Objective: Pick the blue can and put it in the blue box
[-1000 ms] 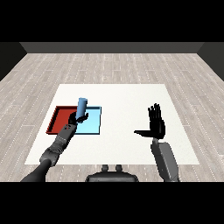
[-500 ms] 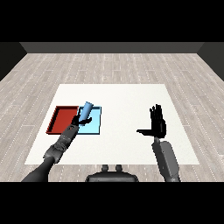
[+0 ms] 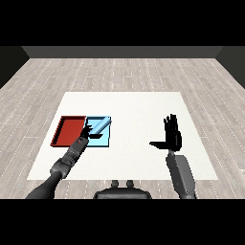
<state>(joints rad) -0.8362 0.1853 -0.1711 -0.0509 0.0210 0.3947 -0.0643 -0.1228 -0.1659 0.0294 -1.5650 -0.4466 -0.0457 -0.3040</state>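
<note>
The blue can (image 3: 102,125) lies tilted across the far part of the light blue tray (image 3: 103,140), its top pointing to the tray's far right corner. My left hand (image 3: 86,133) is over the tray's left edge, right at the can's lower end, with its fingers spread and not wrapped round the can. My right hand (image 3: 172,136) is held up over the table to the right, fingers straight, thumb out to the left, holding nothing.
The red tray (image 3: 69,131) lies directly left of the blue tray, with my left forearm (image 3: 67,160) reaching in from the lower left beside it. White tabletop stretches between the trays and my right hand.
The can has tipped from nearly upright to lying over toward the right and has come down onto the blue tray. My left hand has opened off it. The right hand has stayed put.
</note>
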